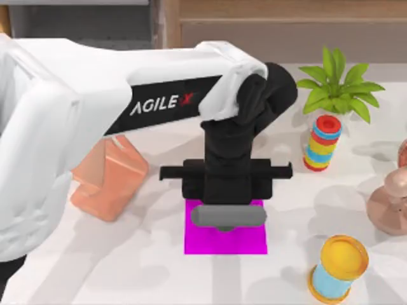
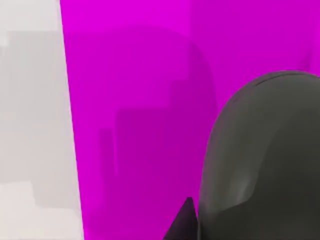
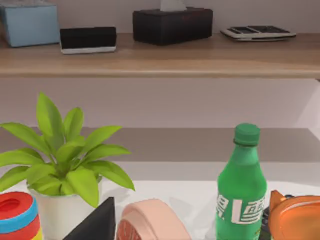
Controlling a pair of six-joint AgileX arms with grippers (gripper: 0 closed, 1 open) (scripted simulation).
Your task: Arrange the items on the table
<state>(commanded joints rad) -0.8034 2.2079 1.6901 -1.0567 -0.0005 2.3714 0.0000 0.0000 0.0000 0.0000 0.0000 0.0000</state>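
The dark grey computer mouse point(image 1: 229, 216) lies on the small magenta pad point(image 1: 226, 240), near the middle of the white table point(image 1: 159, 267). The left wrist view shows its smooth, rounded shell point(image 2: 265, 160) resting on the magenta surface. At the right edge of the right wrist view an orange cup point(image 3: 297, 217) is partly seen.
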